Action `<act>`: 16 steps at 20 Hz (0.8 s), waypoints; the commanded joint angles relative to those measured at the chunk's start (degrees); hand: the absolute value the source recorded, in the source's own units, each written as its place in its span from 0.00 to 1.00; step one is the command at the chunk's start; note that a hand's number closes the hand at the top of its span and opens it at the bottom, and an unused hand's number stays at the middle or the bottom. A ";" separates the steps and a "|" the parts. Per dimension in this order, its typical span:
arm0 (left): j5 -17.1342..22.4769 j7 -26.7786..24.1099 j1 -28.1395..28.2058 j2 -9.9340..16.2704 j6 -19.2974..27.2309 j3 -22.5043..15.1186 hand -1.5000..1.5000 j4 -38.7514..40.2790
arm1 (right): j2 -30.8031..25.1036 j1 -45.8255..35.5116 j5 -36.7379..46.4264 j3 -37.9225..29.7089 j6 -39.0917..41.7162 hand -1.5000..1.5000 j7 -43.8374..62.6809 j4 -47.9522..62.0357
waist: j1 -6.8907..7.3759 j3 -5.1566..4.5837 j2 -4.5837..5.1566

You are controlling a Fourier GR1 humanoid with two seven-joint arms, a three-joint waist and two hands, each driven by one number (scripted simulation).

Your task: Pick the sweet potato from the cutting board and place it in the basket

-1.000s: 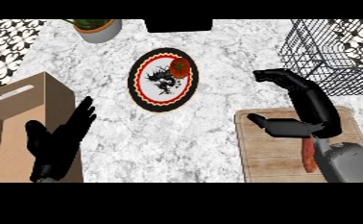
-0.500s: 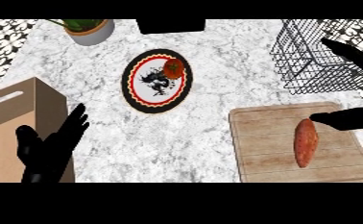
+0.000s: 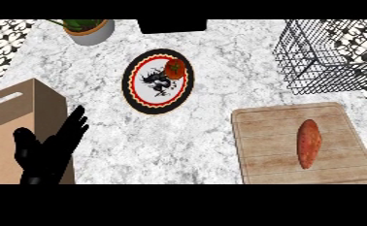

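Left hand (image 3: 49, 152) rests at lower left, fingers straight and spread, holding nothing. Right hand not in view. Sweet potato (image 3: 309, 143) lies on the cutting board (image 3: 261, 142), far right of that hand, long axis pointing toward the wire basket (image 3: 323, 57) beyond.

A tomato (image 3: 175, 68) sits on a patterned plate (image 3: 143, 99); potted plant (image 3: 89, 28) and cardboard box (image 3: 32, 118) stand left on the marble worktop (image 3: 215, 74).
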 commanded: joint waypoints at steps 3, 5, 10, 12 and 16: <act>-1.09 -1.38 3.13 -1.53 0.68 -0.15 0.50 9.20 | -10.26 1.62 -7.90 -4.00 13.91 0.00 1.46 0.46 | -0.11 -1.41 1.05; -0.36 -2.89 3.94 -0.58 -1.51 0.69 0.50 10.72 | -9.82 3.38 -8.43 -4.31 13.25 0.00 3.00 -1.92 | -0.23 -1.39 0.95; -1.66 -3.68 4.58 -2.42 -1.30 -1.23 0.50 9.91 | -9.93 4.72 -8.89 -6.45 14.91 0.00 2.43 -0.39 | 1.47 -1.29 1.33; -0.24 -3.18 3.37 -1.13 -2.50 1.19 0.50 10.66 | -9.75 6.85 -9.72 -8.97 16.23 0.00 0.24 1.09 | 0.27 -1.22 1.07; -0.73 -3.00 3.04 -1.67 -2.32 0.84 0.50 11.25 | -5.25 9.17 -7.49 -7.43 12.05 0.00 1.65 -2.89 | 0.79 -1.22 1.25</act>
